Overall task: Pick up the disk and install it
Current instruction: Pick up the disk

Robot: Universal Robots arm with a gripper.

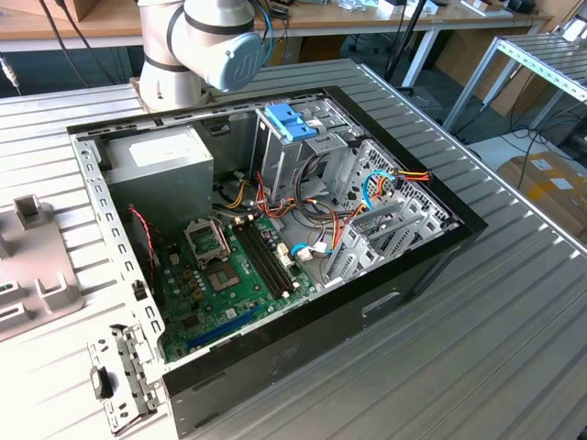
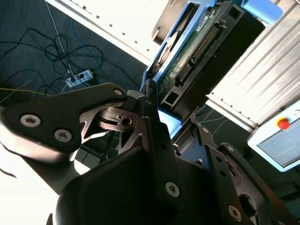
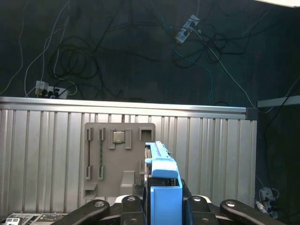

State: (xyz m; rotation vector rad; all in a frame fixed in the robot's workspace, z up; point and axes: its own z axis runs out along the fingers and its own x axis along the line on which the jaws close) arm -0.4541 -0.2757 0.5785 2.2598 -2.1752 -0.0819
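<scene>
Gripping flat dark rectangular hard disk in bright blue plastic carrier (image 3: 164, 180), black metal two-finger gripper (image 3: 164, 208) clamped on its sides, disk held clear of ribbed grey metal table (image 3: 47, 154), green circuit-board face visible in the second wrist view

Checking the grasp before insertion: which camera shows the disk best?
Second wrist view: the disk shows its circuit-board face and connector along its length. First wrist view shows it edge-on, blue frame clamped in the tool.

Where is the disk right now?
In both wrist views the disk sits clamped in the gripper; in the first wrist view the ribbed table and grey fixture plate lie behind it.
</scene>
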